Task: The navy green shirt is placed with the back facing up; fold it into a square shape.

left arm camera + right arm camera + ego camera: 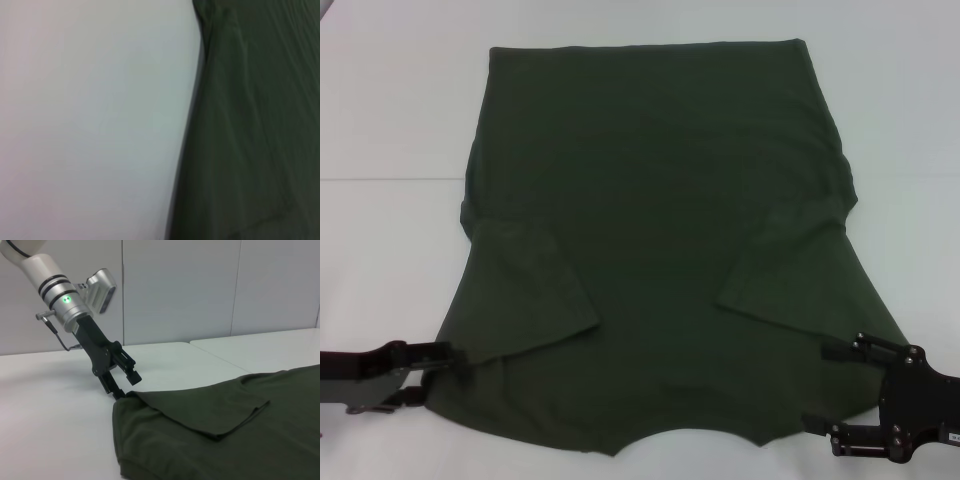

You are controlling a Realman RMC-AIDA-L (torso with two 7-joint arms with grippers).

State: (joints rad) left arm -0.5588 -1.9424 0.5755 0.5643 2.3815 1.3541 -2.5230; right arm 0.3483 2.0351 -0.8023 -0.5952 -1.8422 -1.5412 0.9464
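Observation:
The navy green shirt lies flat on the white table, plain side up, collar toward me and hem at the far end. Both short sleeves are folded inward onto the body. My left gripper is low at the near left shoulder corner. The right wrist view shows the left gripper open, its lower finger touching the edge of the shirt. My right gripper is at the near right shoulder, open, its fingers spread along the cloth's edge. The left wrist view shows only the shirt beside bare table.
A seam between two table tops runs across the surface. A pale wall stands behind the table. White table surface lies on both sides of the shirt.

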